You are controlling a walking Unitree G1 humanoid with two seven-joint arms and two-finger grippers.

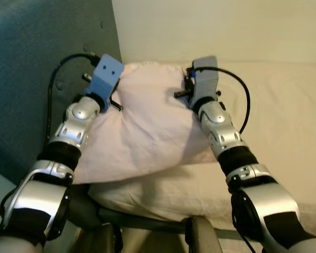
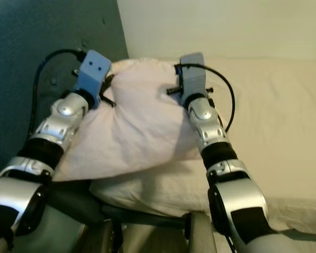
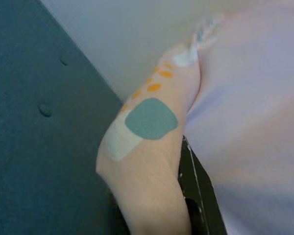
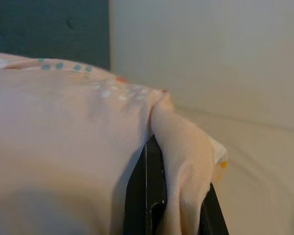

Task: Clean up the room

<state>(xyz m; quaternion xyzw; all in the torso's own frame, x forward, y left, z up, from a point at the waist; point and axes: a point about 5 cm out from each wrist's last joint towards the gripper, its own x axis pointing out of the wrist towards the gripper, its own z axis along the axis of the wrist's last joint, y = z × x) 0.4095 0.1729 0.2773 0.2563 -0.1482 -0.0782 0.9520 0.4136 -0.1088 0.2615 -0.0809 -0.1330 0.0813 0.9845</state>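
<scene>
**Pillow gripped at both far corners above the bed**

Pillow (image 1: 147, 126), pale pink, is held up at the head of the bed (image 1: 284, 132), over the cream sheet, with its far edge near the cream wall (image 1: 216, 26) at 12 o'clock and the dark teal padded headboard (image 1: 26, 79) at 9 o'clock from it.

Left end effector (image 3: 186, 161) is at the pillow's 10 o'clock corner. In the left wrist view its black fingers (image 3: 201, 191) are closed on a bunched fold of the fabric, which shows a teal patch and small orange dots on its underside.

Right end effector (image 4: 174, 196) is at the pillow's 1 o'clock corner. In the right wrist view a fold of pink cloth is pinched between its two black fingers (image 4: 144, 196), drawn close together around it, and teal dots run along the pillow's upper seam.

Both silver arms reach forward side by side, blue-grey wrist housings above the pillow's far edge, black cables looping from each.
</scene>
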